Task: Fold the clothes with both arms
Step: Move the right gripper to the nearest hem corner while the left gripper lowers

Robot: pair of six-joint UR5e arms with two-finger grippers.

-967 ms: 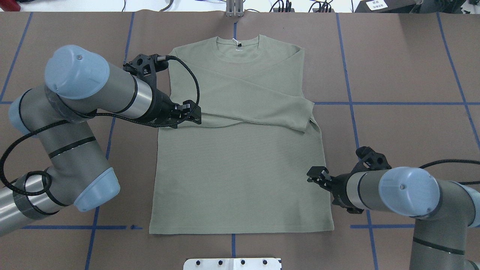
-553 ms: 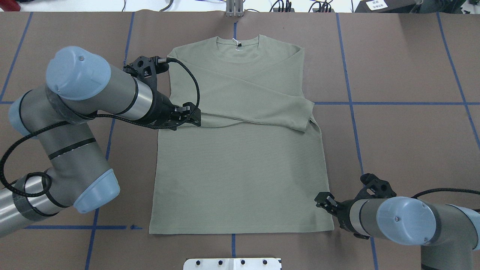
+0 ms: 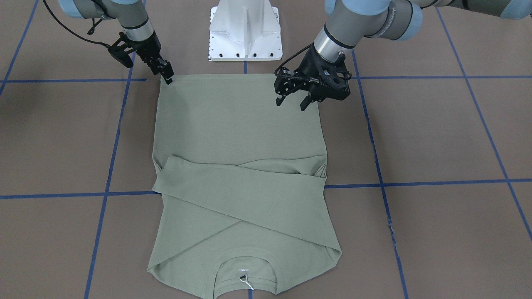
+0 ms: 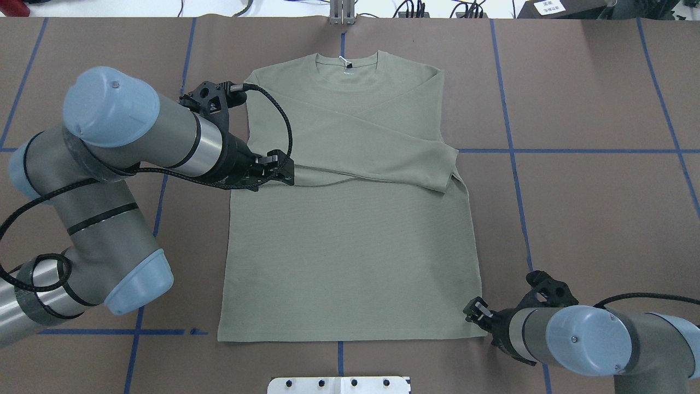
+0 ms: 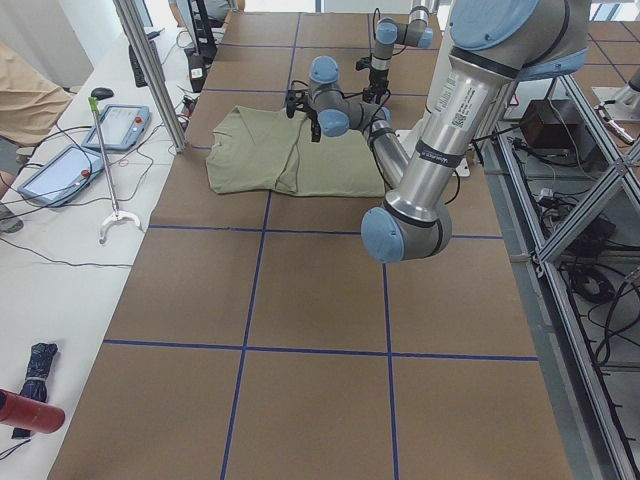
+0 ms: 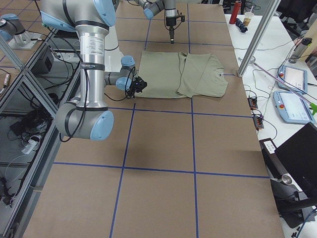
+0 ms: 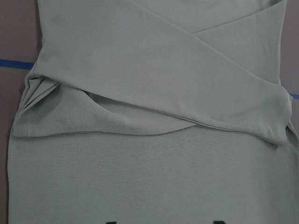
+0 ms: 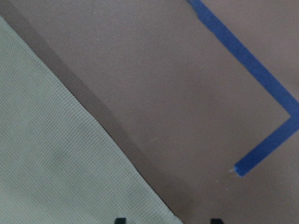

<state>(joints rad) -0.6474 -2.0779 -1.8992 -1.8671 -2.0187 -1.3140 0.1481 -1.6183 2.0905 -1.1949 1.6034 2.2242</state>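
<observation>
The sage-green shirt [image 4: 350,246] lies flat on the brown table, collar at the far edge, with both sleeves folded across the chest [image 3: 241,187]. My left gripper [image 3: 291,101] is open and hangs above the shirt's left side, holding nothing; its wrist view looks down on the crossed sleeves [image 7: 154,107]. My right gripper [image 4: 474,313] is low at the hem's right corner [image 3: 166,77]. It is open, its fingertips [image 8: 120,220] standing apart over the shirt's edge [image 8: 56,140] with nothing gripped.
The white pedestal base [image 3: 245,31] stands just behind the hem. Blue tape lines [image 4: 569,150] cross the table. A metal post [image 4: 342,13] stands at the far edge by the collar. Tablets [image 6: 292,79] and cables lie on the side bench.
My right arm has moved along the shirt's right edge toward the robot, down to the hem corner. The left arm has hardly moved. The shirt lies as before.
</observation>
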